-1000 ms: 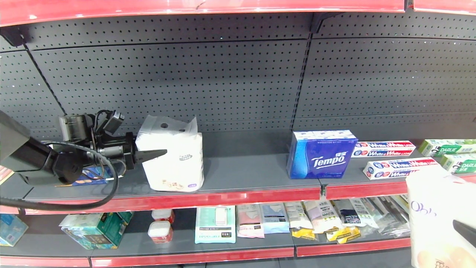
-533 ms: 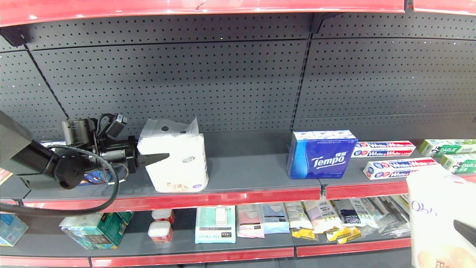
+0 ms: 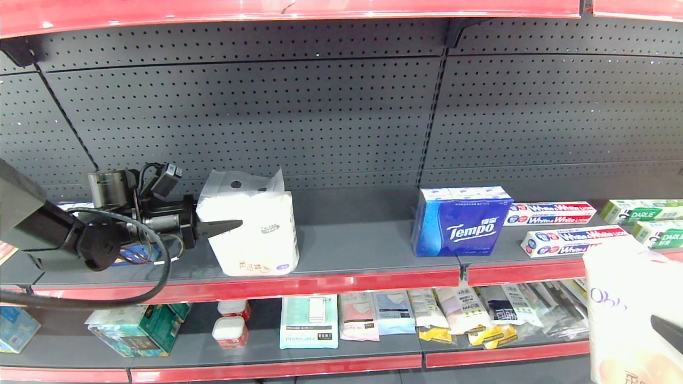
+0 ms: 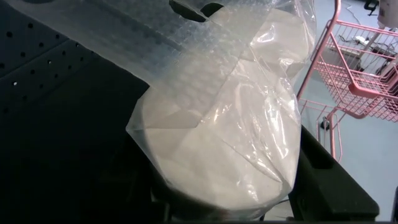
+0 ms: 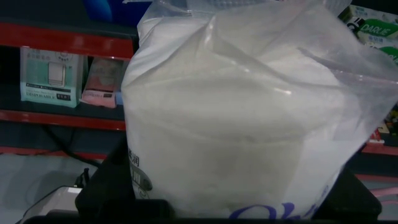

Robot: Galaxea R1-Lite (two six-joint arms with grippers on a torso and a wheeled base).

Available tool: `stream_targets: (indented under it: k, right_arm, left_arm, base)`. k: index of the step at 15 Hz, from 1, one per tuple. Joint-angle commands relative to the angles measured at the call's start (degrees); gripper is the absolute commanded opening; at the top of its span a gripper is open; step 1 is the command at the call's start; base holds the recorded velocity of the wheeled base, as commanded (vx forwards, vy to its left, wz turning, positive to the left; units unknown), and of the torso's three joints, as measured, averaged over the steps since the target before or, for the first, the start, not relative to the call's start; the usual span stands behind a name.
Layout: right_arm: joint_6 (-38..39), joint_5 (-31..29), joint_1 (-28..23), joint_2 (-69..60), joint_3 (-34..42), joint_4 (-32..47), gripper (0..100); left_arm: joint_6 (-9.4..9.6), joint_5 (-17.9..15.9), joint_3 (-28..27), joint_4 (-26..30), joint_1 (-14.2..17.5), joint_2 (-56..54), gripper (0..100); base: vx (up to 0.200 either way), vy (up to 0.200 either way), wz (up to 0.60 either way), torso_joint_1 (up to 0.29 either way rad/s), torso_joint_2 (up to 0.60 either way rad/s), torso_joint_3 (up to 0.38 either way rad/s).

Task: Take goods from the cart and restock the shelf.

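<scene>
The left claw (image 3: 232,220) is closed on a white pack of paper rolls (image 3: 253,229), one finger lying across its front face, the other hidden behind it. The pack stands upright, long axis vertical, and its base appears to sit on the shelf (image 3: 347,242) close to the red front lip, at 9 o'clock from the blue tissue pack (image 3: 460,220). The arm comes in from 9 o'clock, so letting go and backing out that way looks like the likely next step.

The right claw (image 3: 664,328) grips a second white pack (image 3: 624,304), held off the shelf, at 5 o'clock from the toothpaste boxes (image 3: 573,240). The bare stretch of shelf between the two standing packs lies at about 10 o'clock from it, and the left arm looks the nearer one to it. The pink cart (image 4: 357,68) stands ahead of the left arm
</scene>
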Motion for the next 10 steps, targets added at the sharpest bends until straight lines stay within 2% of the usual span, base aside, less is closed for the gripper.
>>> stream_targets:
  k: [1, 10]
  right_arm:
    - [-0.1, 0.1, 0.0, 0.0, 0.0, 0.0, 0]
    - [0.0, 0.0, 0.0, -0.1, 0.1, 0.0, 0]
  left_arm:
    - [0.07, 0.1, -0.1, -0.4, 0.1, 0.1, 0]
    - [-0.01, 0.1, 0.4, -1.7, 0.9, 0.2, 0]
  base:
    - [0.000, 0.000, 0.00, 0.000, 0.00, 0.000]
    - [0.000, 0.000, 0.00, 0.000, 0.00, 0.000]
